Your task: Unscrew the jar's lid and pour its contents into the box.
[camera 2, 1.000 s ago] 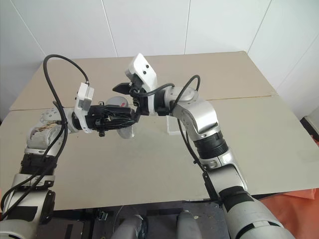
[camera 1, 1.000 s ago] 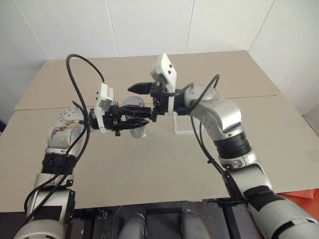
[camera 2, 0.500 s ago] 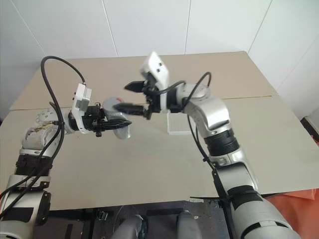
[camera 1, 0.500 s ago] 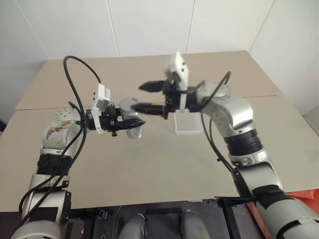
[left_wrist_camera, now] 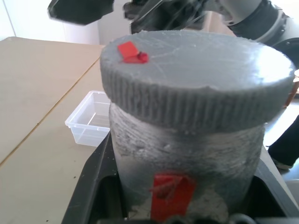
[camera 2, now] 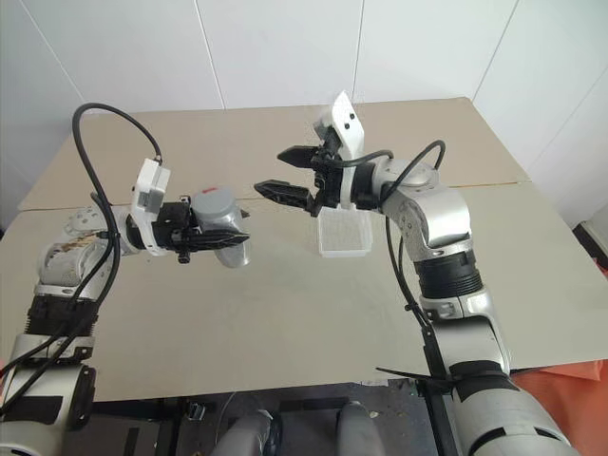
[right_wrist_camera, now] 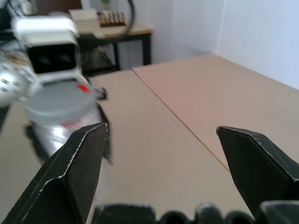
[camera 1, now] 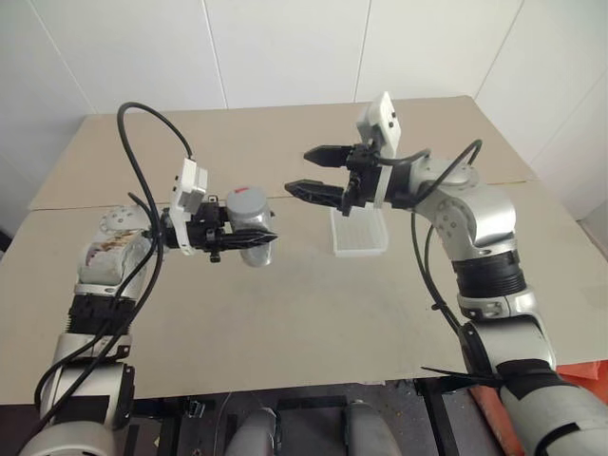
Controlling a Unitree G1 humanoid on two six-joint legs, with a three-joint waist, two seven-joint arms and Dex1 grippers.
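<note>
Lid (camera 1: 247, 200) sat on the jar (camera 1: 253, 236), clamped in the left end effector (camera 1: 249, 239); right end effector (camera 1: 312, 171) spread wide, empty. Box (camera 1: 358, 233) awaited; unscrewing and pouring remained.

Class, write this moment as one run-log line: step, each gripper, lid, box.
step: unscrewing | left gripper: shut on jar | right gripper: open, apart from lid | lid: on jar | box: on table, under right gripper

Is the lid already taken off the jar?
No, the grey lid sits on top of the jar, which the left claw holds.
</note>
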